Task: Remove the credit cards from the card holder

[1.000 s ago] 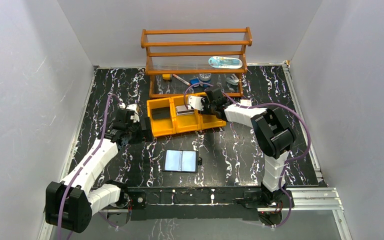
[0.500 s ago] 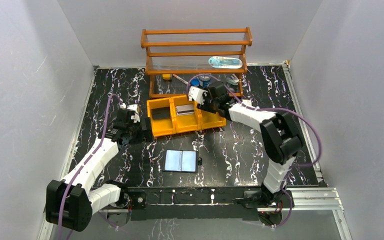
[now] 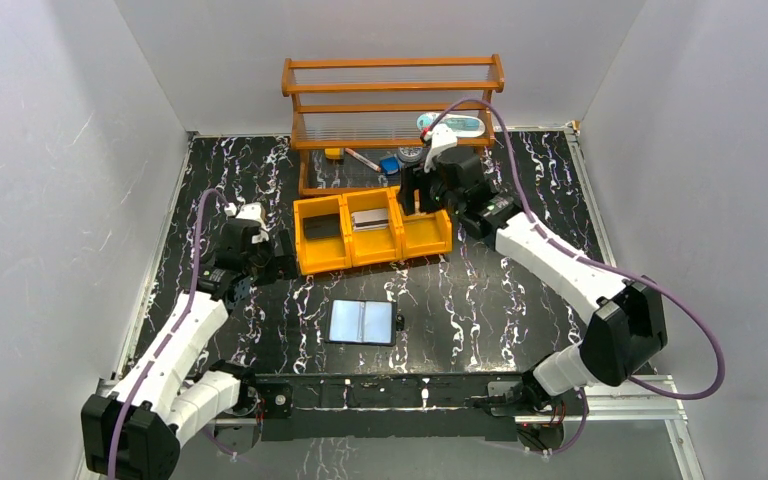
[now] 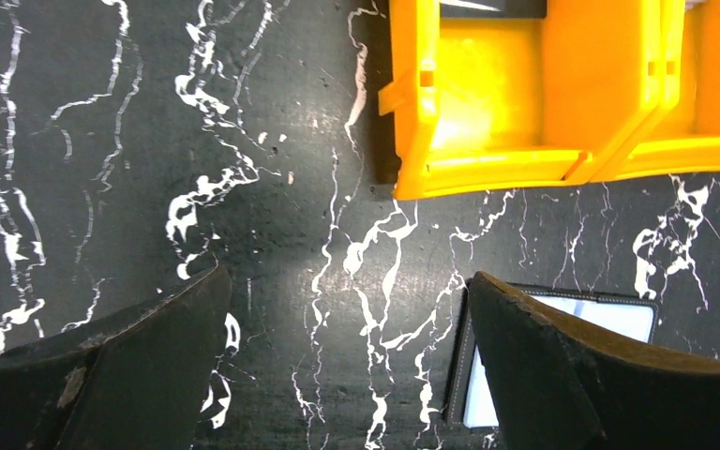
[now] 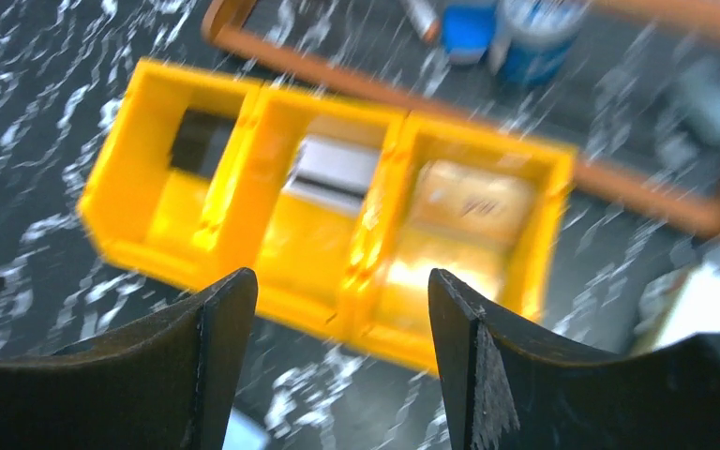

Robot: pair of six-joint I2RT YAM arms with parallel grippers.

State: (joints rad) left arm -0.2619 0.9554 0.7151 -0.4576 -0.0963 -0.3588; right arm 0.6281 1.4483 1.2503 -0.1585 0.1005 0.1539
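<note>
My booth: 3 pale walls [image 3: 380, 35], black marble-look tabletop [image 3: 480, 290], wooden rack [image 3: 392, 88] at the back.
Left wall [image 3: 50, 200], back wall and right wall [image 3: 720, 200] are plain white-grey, w/ faint scuffs on the left one. Tabletop is black w/ white veins and meets the walls on 3 sides. A silver alu rail [image 3: 594, 200] runs along its right edge. The rack is orange-brown, back centre, approx against the back wall, w/ ribbed clear shelves, I think; top view is small. Light is soft & even, w/ a dull sheen on the tabletop in my left wrist cam.

Yellow bin [image 3: 375, 258], blk/wht marbled table [image 3: 480, 300], pale-blue card holder [image 3: 362, 322]
</note>
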